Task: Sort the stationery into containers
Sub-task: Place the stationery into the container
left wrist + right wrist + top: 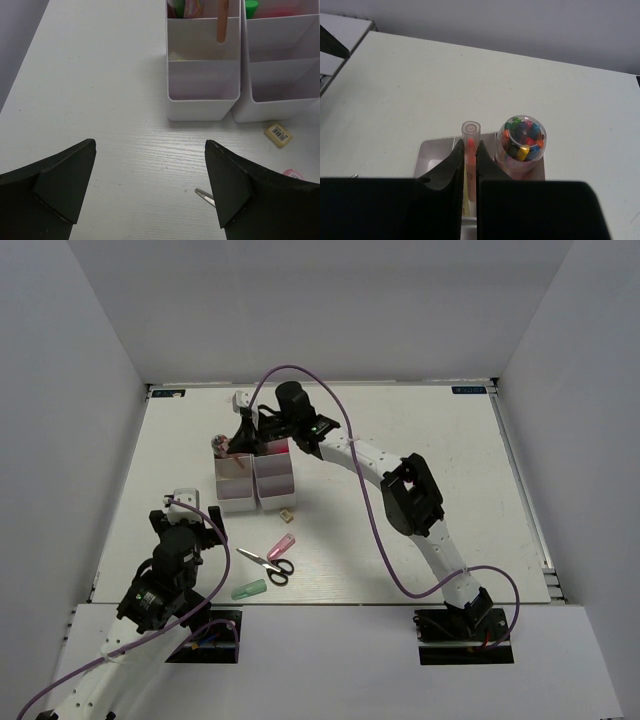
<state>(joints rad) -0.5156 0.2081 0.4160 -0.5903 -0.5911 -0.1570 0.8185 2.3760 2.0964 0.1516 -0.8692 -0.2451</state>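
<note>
Two long white trays stand side by side, the left one and the right one; both show in the left wrist view. My right gripper is shut on a pink-orange highlighter with a clear cap, held upright over the left tray's far end, beside a clear tube of coloured bits. My left gripper is open and empty, left of the trays. Black-handled scissors, a pink highlighter, a pale green marker and a small eraser lie on the table.
The right tray's far compartment holds green and pink items. The scissors' tip pokes out beside my left gripper's right finger. Walls enclose the table on three sides.
</note>
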